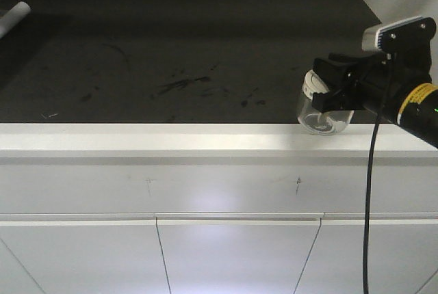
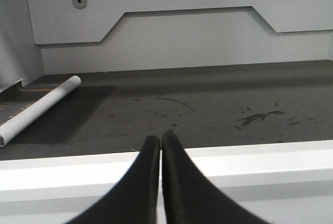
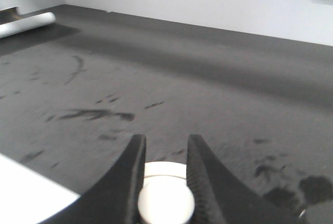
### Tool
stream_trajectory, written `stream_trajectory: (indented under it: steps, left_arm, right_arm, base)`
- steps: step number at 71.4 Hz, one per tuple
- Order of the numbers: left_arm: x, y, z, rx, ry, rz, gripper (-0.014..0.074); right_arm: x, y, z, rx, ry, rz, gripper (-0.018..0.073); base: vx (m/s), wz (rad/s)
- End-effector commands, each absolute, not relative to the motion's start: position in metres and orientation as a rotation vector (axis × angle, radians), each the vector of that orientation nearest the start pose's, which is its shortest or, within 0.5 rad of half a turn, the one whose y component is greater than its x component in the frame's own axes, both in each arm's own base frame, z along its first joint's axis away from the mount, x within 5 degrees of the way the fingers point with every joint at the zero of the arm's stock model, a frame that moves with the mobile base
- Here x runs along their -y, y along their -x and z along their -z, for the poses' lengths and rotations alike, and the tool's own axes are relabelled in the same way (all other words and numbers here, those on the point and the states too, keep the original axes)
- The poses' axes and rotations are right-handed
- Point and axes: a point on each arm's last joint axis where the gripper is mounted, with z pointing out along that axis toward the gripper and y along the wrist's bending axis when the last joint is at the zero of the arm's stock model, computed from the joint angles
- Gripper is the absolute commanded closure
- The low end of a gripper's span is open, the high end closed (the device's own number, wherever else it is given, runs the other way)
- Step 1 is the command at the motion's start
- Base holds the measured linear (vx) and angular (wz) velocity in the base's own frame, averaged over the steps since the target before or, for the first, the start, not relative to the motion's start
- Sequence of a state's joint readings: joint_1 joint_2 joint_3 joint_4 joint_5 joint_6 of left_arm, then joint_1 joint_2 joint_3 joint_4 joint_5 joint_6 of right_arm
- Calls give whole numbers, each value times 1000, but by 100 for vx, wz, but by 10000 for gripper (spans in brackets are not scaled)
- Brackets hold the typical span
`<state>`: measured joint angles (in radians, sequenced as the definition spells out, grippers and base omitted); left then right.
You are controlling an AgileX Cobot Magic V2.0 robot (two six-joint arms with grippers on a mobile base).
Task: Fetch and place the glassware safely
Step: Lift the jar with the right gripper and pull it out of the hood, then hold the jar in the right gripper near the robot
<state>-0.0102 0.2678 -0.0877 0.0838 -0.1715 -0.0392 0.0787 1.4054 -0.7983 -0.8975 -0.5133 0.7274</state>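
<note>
Over white counter edge, far right: right gripper clamped on tilted glass jar, dark countertop just ahead; left gripper closed, empty.

Dark scuffed countertop (white front edge) bears a white roll far left.

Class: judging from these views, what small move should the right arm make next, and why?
Probably move the jar slightly inward over the dark countertop before lowering: the right gripper holds it right at the white front edge, too close for a safe release.
</note>
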Motion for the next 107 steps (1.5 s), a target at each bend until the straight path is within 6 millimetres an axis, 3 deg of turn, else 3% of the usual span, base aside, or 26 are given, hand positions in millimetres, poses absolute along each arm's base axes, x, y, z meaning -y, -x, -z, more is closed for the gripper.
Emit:
stream_trajectory:
  steps: [1,22,45,66,107]
  left_arm:
    - [3,-80,-256,-1403,-46,2,603]
    - [3,-80,-256,-1403,-46,2,603]
    - [3,-80,-256,-1403,-46,2,603]
    - [3,-80,-256,-1403,-46,2,603]
    - [3,-80,-256,-1403,-46,2,603]
  right_arm:
    - [-62,-278,-312,-1539,454,-392,561]
    - [-70,-240,-303,-1491,496,-478,561]
    - [-131,-212,-302,-1433,727,-651,561]
    - [-170,-183,-303,-1373,869,-801,561]
    - [-174,-178,-303,-1359,890,-828,559]
  base:
    - [0,0]
    - [0,0]
    - [0,0]
    - [0,0]
    - [0,0]
